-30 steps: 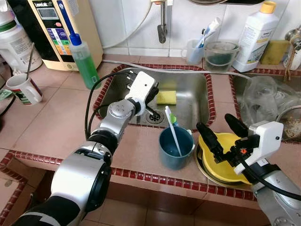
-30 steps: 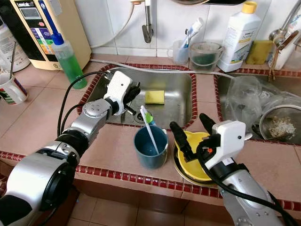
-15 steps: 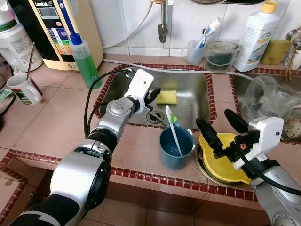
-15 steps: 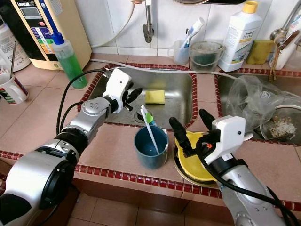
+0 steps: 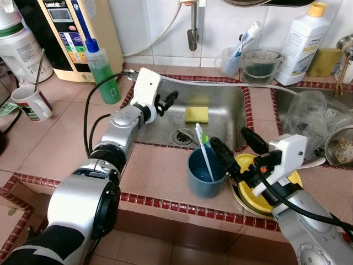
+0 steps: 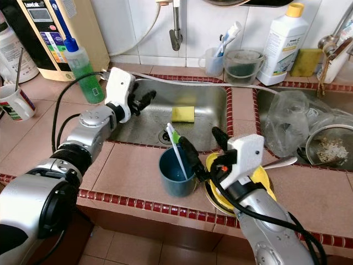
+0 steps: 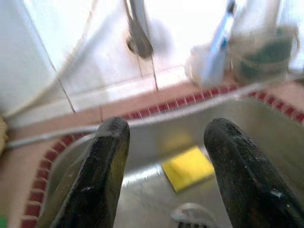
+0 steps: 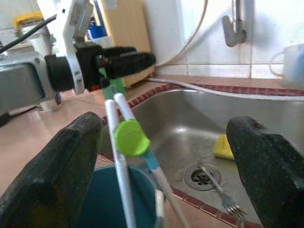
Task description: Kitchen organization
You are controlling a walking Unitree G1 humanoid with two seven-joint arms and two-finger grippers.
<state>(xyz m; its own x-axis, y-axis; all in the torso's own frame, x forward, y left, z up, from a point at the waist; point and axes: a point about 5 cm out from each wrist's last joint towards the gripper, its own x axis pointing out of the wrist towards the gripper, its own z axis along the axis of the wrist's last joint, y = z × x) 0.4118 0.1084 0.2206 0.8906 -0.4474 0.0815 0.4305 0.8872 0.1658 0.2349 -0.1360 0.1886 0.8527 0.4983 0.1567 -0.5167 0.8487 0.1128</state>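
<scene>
A blue cup (image 5: 205,175) stands on the tiled ledge in front of the sink (image 5: 231,105), holding white utensils with a green cap (image 8: 130,137). Right of it a yellow bowl (image 5: 259,196) sits in a metal dish. My right gripper (image 5: 237,149) is open and empty, low over the gap between cup and bowl, one finger beside the cup's rim. My left gripper (image 5: 168,99) is open and empty above the sink's left side. A yellow sponge (image 7: 187,168) lies on the sink floor beyond it, and a fork (image 8: 221,190) rests by the drain.
A green soap bottle (image 5: 102,69) and a mug (image 5: 30,102) stand left of the sink. A tap (image 5: 192,27) hangs over its back edge. A toothbrush cup (image 5: 231,58), glass bowl (image 5: 259,66) and white bottle (image 5: 300,36) line the wall. Crumpled plastic (image 5: 314,118) fills the right basin.
My left gripper has drawn back from the drain toward the sink's left rim. My right gripper has shifted left from above the yellow bowl to beside the blue cup.
</scene>
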